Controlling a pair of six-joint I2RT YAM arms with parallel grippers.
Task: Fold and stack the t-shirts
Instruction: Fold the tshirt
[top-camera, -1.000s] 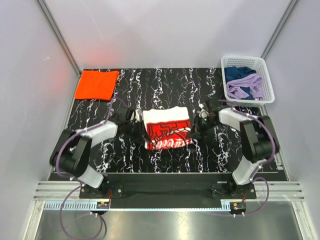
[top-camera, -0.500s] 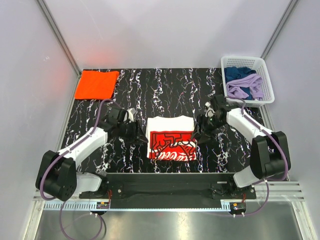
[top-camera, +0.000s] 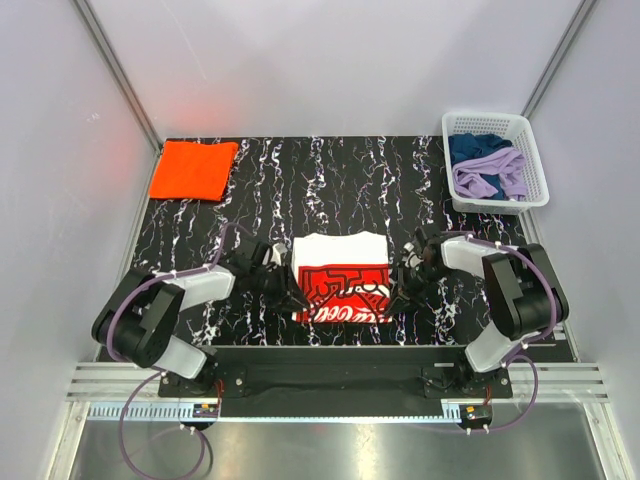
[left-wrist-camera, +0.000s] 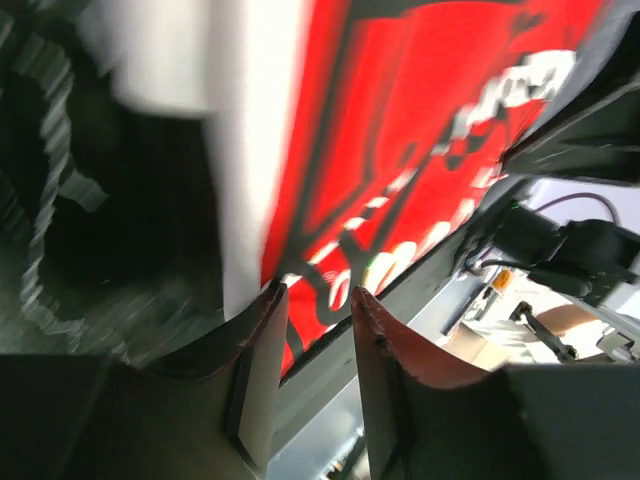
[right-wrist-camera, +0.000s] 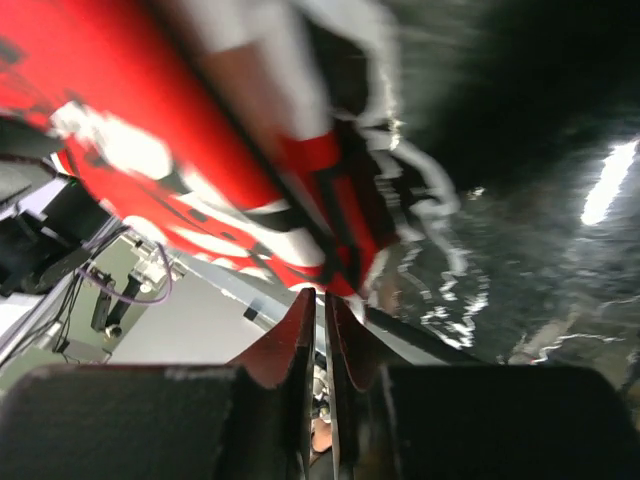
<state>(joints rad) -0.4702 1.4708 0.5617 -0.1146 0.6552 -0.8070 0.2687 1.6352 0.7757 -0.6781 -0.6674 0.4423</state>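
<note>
The white t-shirt (top-camera: 340, 278) with the red print lies folded flat in the middle of the black marbled table (top-camera: 330, 180). The orange t-shirt (top-camera: 193, 168) lies folded at the far left corner. My left gripper (top-camera: 290, 297) sits low at the white shirt's near left corner. In the left wrist view it (left-wrist-camera: 315, 295) is open, nothing between the fingers, with the shirt (left-wrist-camera: 420, 110) just beyond. My right gripper (top-camera: 400, 290) is at the near right corner. In the right wrist view it (right-wrist-camera: 320, 295) is shut, its tips right at the shirt's (right-wrist-camera: 200, 130) edge.
A white basket (top-camera: 495, 125) with blue and purple cloths stands at the far right corner. The table's near edge and the metal rail (top-camera: 340, 355) run just in front of the folded shirt. Both arms flank the shirt.
The white shirt, rumpled a second ago, now lies flat and closer to the near edge. Both grippers have slid from its sides down to its near corners; the right one stayed shut.
</note>
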